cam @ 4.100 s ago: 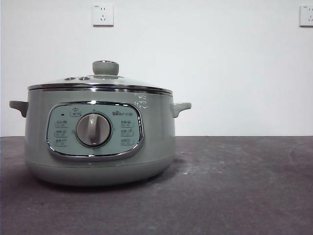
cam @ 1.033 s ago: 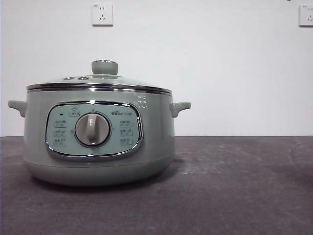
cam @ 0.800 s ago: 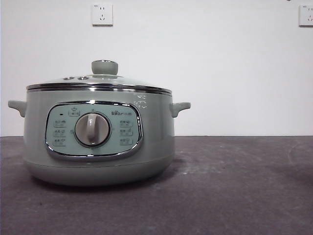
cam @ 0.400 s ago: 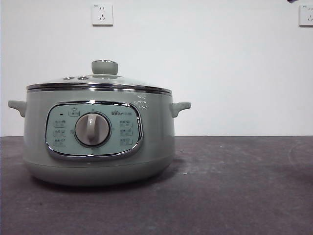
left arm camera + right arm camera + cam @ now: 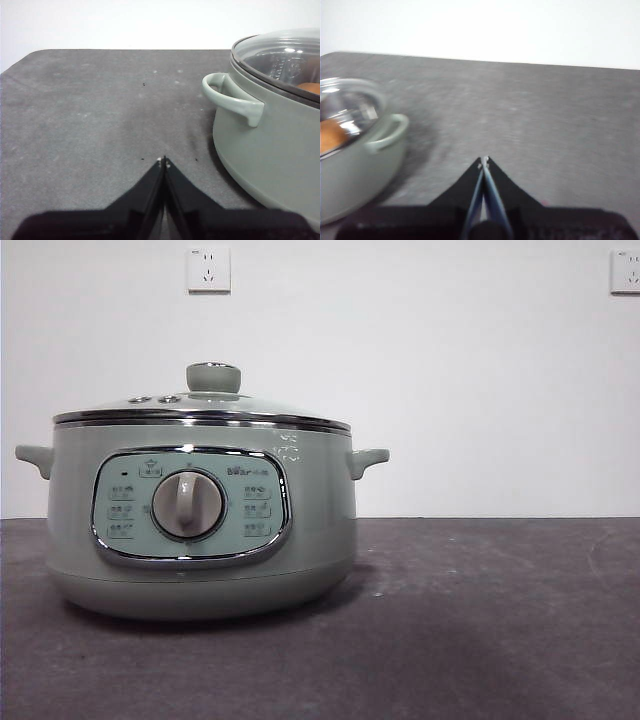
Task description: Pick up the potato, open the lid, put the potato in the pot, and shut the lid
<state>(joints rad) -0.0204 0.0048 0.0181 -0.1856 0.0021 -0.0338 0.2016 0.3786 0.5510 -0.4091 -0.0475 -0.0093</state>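
The sage-green pot [image 5: 200, 530] stands on the dark table, left of centre in the front view, with the glass lid [image 5: 205, 410] resting on it and its green knob [image 5: 213, 377] on top. Through the lid, the orange-brown potato [image 5: 310, 88] lies inside the pot; the right wrist view shows the potato [image 5: 331, 136] too. My left gripper [image 5: 164, 160] is shut and empty, beside the pot's handle [image 5: 231, 97]. On the pot's other side my right gripper [image 5: 483, 160] is shut and empty, apart from the pot [image 5: 355, 160].
Grey table mat [image 5: 480, 620] stretches to the right of the pot. Two wall sockets [image 5: 208, 269] sit high on the white wall. Neither arm shows in the front view.
A dark tip at the front view's top right corner half a second ago is gone now. Pot and lid are unmoved.
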